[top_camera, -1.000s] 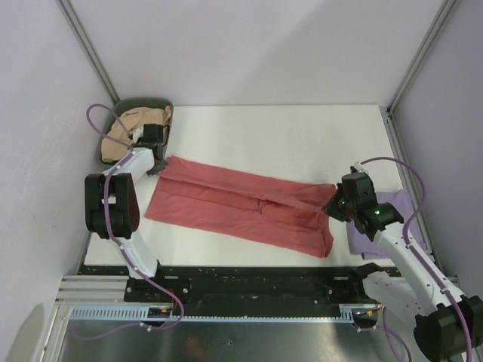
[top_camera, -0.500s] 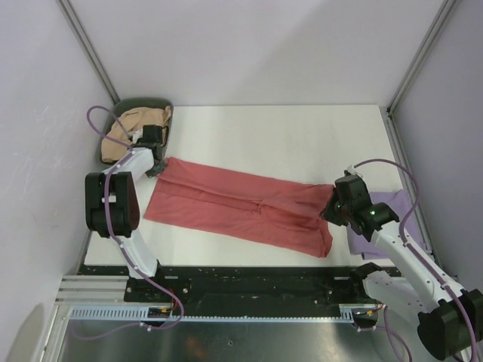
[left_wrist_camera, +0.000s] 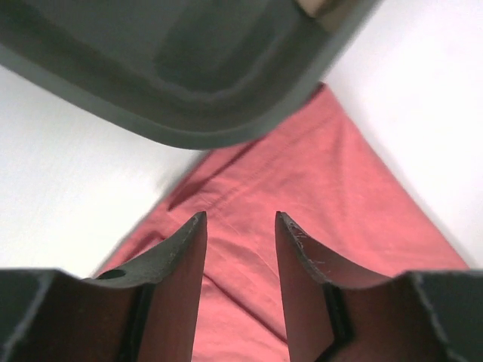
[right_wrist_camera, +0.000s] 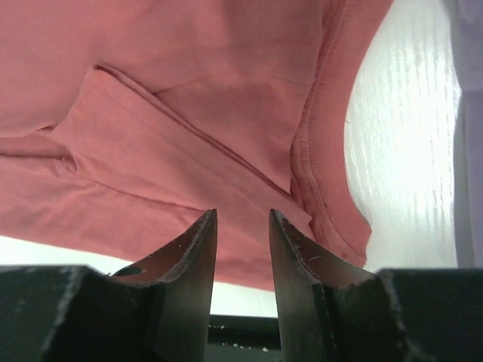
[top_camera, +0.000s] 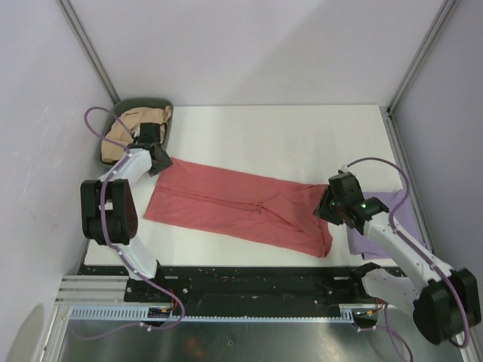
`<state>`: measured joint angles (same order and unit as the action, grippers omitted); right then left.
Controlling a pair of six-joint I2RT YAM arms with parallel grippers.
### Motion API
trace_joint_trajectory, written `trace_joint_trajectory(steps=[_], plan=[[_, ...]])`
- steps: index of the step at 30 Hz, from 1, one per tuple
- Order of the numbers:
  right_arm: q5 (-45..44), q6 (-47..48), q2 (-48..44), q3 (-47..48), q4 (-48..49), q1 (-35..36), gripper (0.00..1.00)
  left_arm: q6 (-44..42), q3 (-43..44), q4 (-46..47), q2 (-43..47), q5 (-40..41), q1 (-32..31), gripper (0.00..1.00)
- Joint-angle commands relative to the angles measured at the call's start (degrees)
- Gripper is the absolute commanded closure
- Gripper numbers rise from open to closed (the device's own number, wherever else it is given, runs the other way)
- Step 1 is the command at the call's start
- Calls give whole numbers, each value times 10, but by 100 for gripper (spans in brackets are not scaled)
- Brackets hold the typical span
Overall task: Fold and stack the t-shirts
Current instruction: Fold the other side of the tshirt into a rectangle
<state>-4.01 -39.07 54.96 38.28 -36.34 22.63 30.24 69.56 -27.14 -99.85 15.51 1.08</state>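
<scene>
The salmon-red t-shirt (top_camera: 241,207) lies folded into a long band across the table. My left gripper (top_camera: 159,161) is open and empty just above the shirt's far left corner (left_wrist_camera: 317,188), beside the bin. My right gripper (top_camera: 325,206) is open and empty low over the shirt's right end, by the neck hem (right_wrist_camera: 324,151). The pale lavender t-shirt (top_camera: 387,226) lies flat at the right, partly under my right arm. The tan-beige t-shirt (top_camera: 127,128) is bunched in the dark green bin (top_camera: 143,104).
The bin's rim (left_wrist_camera: 189,113) sits close ahead of my left fingers. White table (top_camera: 287,139) stretches behind the shirt. The table's front edge (right_wrist_camera: 234,332) is a short way from my right fingers. Side walls stand left and right.
My right gripper has shifted slightly left over the shirt's right end. The raised fold there has settled flat. My left gripper has turned a little at the far left corner.
</scene>
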Motion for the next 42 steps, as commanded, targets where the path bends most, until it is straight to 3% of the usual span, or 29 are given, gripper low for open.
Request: trace_joint_trajectory(steps=[1,8,16,23,32,42], plan=[[3,3,83,37,82,-1,62,-25,-8,28,44,-101,-46,55],[-7,-6,128,42,87,2,62,-74,37,73,-11,-283,-228,53],[-11,-43,53,-18,54,-18,61,-88,161,104,-140,-374,-378,50],[0,-54,10,-48,43,-35,61,-92,205,103,-209,-409,-423,48],[10,-52,20,-54,55,-37,61,-98,196,102,-214,-401,-431,49],[11,-53,40,-62,72,-37,61,-104,154,103,-188,-406,-435,68]])
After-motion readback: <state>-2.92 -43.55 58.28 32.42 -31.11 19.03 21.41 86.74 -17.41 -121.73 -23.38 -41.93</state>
